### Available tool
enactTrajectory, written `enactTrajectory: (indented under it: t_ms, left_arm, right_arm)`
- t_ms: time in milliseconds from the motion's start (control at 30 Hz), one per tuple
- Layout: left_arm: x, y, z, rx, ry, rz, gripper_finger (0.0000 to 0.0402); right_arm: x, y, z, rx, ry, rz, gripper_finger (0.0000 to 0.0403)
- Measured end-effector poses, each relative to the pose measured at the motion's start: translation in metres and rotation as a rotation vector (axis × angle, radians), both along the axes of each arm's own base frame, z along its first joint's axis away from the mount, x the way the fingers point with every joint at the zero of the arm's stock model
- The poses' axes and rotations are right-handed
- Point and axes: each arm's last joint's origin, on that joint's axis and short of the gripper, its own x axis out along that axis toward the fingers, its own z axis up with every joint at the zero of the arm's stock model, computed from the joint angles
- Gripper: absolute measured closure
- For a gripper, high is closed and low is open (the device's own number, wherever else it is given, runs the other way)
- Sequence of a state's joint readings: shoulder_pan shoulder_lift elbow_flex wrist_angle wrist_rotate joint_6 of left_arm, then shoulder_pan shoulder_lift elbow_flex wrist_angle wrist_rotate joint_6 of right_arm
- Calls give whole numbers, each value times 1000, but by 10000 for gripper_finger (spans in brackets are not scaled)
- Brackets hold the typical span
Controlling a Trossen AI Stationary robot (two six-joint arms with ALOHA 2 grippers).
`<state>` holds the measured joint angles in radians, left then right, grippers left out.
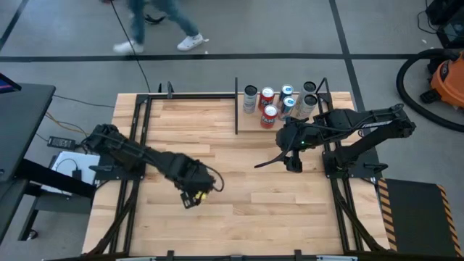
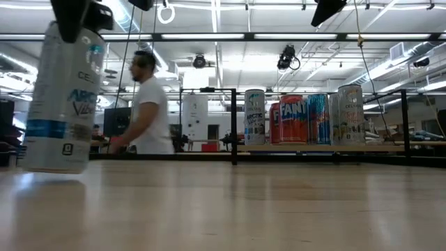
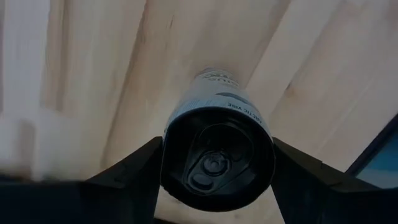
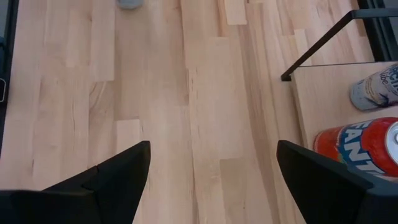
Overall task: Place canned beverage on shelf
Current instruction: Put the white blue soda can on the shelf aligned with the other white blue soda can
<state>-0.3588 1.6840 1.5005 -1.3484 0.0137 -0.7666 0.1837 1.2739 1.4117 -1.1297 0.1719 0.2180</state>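
A tall white canned beverage [image 2: 63, 97] with blue lettering hangs near the table's left front, under my left gripper [image 1: 192, 190], which is shut on it. In the high view the gripper hides the can. The left wrist view looks down on the can's dark top [image 3: 216, 163]. The shelf [image 1: 250, 125], a pale panel edged by black rods, lies at the table's far right and carries several upright cans [image 1: 279, 101]. My right gripper [image 1: 279, 163] hovers open just in front of the shelf with nothing between its fingers. My left gripper pinches the can's upper wall, just below the top rim [image 3: 169, 143], between its two fingers [image 3: 134, 168], one on each side. The fingers come from above and point down. The can hangs below them, nearly upright, and its base [image 2: 52, 167] appears clear of the tabletop.
Red, blue and silver cans [image 2: 296, 118] crowd the shelf's far part; an orange can [image 4: 360, 149] and a pale one [image 4: 376, 87] show in the right wrist view. Bare planked tabletop [image 1: 239, 210] lies between the arms. A person [image 2: 150, 104] walks beyond the table.
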Motion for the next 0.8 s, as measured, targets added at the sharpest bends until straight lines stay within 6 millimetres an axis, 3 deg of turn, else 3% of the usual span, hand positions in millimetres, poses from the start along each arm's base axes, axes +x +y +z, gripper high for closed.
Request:
enactTrajectory:
  t_ms: [500,800]
  left_arm:
    - [28,84,1,55,-111,-511,152]
    - [49,106,6,221,-300,-909,152]
  right_arm:
    - [0,-2,0,-55,-7,-20,45]
    - [1,-7,1,-112,-15,-65,45]
